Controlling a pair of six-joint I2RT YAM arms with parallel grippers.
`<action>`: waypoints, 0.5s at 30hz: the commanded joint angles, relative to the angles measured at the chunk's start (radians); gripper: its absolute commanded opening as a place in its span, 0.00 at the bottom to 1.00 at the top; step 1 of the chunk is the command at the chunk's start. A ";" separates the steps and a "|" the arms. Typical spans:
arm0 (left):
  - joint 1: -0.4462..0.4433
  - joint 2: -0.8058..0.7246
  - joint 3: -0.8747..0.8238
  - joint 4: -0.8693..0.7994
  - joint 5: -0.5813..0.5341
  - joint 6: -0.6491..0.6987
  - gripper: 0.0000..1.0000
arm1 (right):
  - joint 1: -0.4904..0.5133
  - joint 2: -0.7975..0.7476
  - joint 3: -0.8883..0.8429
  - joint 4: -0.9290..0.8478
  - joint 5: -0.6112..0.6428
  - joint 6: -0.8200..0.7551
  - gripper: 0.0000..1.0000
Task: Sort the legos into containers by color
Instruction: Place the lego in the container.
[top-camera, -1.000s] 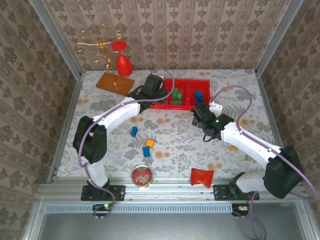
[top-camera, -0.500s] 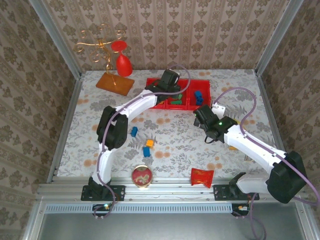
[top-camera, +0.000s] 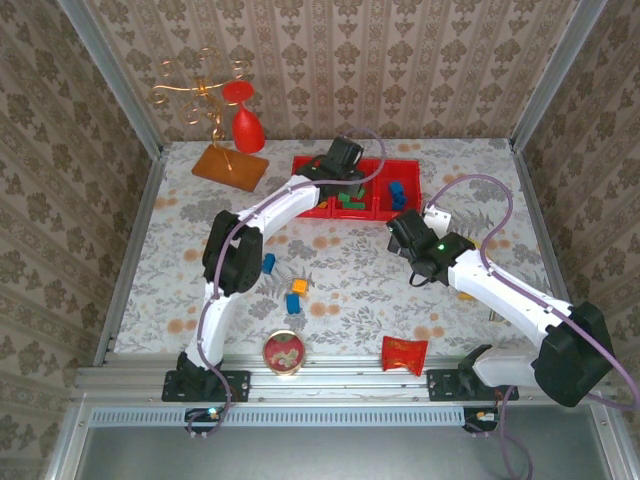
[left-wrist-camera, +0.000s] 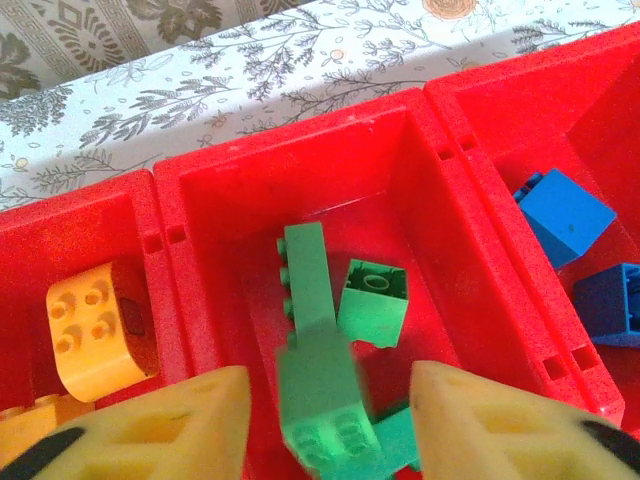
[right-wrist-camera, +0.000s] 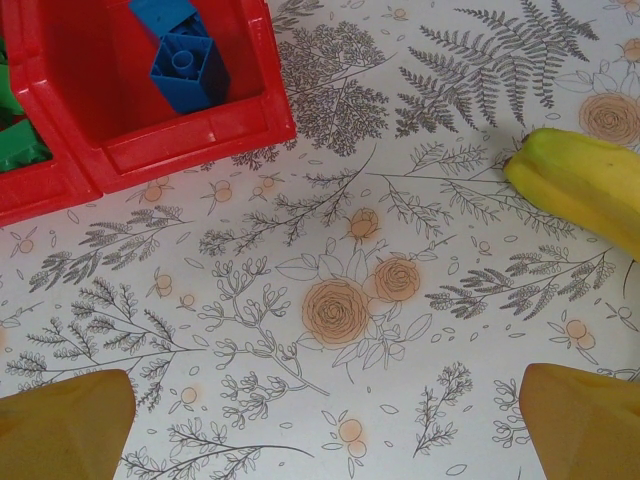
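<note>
Toward the surface's (top-camera: 350, 265) front edge two blue legos (top-camera: 268, 262) and an orange lego (top-camera: 299, 286) lie loose. Farther in, the right hand (right-wrist-camera: 330, 410) hangs wide open over bare surface beside the containers' (right-wrist-camera: 180, 140) corner. At the far edge the left hand (left-wrist-camera: 330, 390) is open over the middle container (left-wrist-camera: 400, 160), a blurred green lego (left-wrist-camera: 318, 395) loose between its fingers (left-wrist-camera: 170, 430).
</note>
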 joint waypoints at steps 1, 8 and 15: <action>-0.005 0.016 0.047 -0.034 -0.018 0.013 0.53 | -0.005 -0.023 -0.007 -0.021 0.043 0.012 1.00; -0.008 -0.036 0.047 -0.042 -0.004 0.005 0.62 | -0.005 -0.039 -0.003 -0.022 0.042 -0.001 1.00; -0.012 -0.178 -0.054 0.004 -0.006 0.004 0.78 | -0.005 -0.035 0.011 -0.014 0.010 -0.026 1.00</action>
